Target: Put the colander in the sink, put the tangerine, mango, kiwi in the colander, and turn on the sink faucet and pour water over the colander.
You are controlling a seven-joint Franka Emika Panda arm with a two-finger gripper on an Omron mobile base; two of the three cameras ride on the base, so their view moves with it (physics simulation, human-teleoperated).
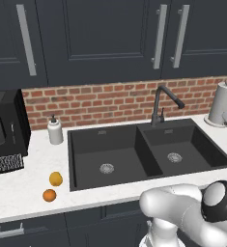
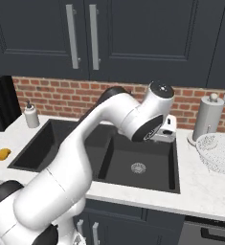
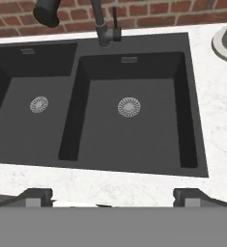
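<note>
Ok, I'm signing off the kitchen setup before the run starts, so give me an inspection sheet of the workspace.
Surface: white marble counter around the black sink; both basins bare.
Job's things: colander on the counter right of the sink; mango and tangerine to its left; faucet dry.
Clutter: soap bottle, paper towel roll, microwave.
Grippers: gripper open, holding nothing, above the sink's front edge.
Cables: nothing seen.
Surroundings: brick backsplash, dark cabinets.
</note>
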